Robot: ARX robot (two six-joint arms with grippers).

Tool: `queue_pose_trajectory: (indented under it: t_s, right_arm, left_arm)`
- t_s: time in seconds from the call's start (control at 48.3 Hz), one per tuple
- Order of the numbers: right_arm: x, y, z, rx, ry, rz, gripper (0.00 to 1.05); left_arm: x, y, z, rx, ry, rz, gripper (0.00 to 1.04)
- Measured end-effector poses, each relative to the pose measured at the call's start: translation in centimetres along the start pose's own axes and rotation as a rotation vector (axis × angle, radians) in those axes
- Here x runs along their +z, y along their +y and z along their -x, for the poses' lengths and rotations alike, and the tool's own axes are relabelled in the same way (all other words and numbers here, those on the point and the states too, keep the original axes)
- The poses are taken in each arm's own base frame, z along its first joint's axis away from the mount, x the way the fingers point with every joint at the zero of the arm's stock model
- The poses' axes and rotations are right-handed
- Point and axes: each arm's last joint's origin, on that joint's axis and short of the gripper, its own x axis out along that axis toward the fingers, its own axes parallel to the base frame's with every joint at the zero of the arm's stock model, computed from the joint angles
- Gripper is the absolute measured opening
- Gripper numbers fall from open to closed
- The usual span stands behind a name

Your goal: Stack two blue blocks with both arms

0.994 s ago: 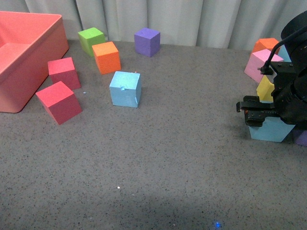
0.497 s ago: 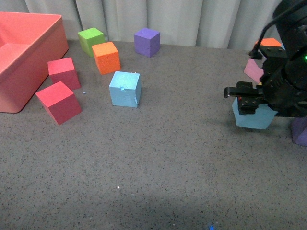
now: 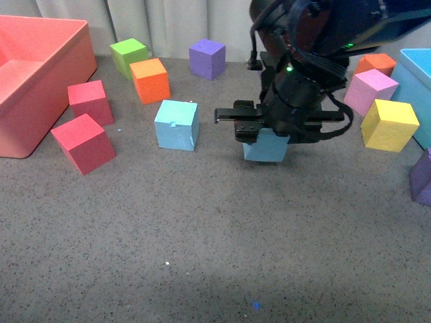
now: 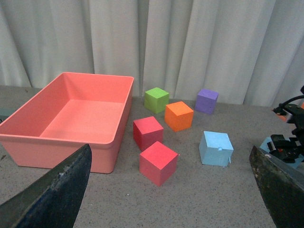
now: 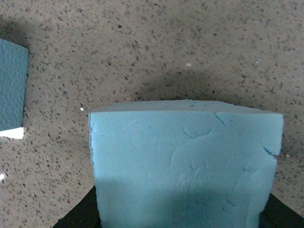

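Note:
One blue block rests on the grey table, notch on its front face; it also shows in the left wrist view and at the edge of the right wrist view. My right gripper is shut on the second blue block and holds it just above the table, to the right of the resting one. The held block fills the right wrist view. My left gripper is open and empty, its fingers wide apart, well back from the blocks. It is out of the front view.
A salmon bin stands at the left. Two red cubes, an orange cube, a green cube and a purple cube lie near the resting block. Pink, yellow and orange cubes and a turquoise bin lie right.
My right gripper lifted the blue block off the table at the right and carried it left, close to the other blue block. The resting block has not moved.

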Motion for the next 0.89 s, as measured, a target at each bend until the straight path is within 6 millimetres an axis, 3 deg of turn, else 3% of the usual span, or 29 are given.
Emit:
queue_pose_trajectory:
  t_s: [0.228,0.29,0.559,0.622,0.767,0.891]
  right_arm:
    - [1.2,1.9,-0.9,-0.025,0.024,0.005,0.48]
    - [1.3,2.1,-1.0,-0.027,0.031,0.004,0.60]
    - [1.6,2.3,-0.6,-0.016,-0.016,-0.011,0.92]
    - [1.7,2.2,0.0,-0.006,-0.050,-0.014,0.97]
    - [1.8,1.9,2.2,0.019,-0.126,-0.023,0.95]
    - [2.3,1.1,6.2,0.037,-0.385,-0.054,0.93]
  left_arm:
    - [0.0,0.0,0.0,0.000,0.000,0.000,0.98]
    - [0.0,0.0,0.0,0.000,0.000,0.000,0.98]
    - [0.0,0.0,0.0,0.000,0.000,0.000,0.98]
    - [0.0,0.0,0.0,0.000,0.000,0.000,0.98]
    - [0.0,0.0,0.0,0.000,0.000,0.000,0.98]
    - [0.0,0.0,0.0,0.000,0.000,0.000,0.98]
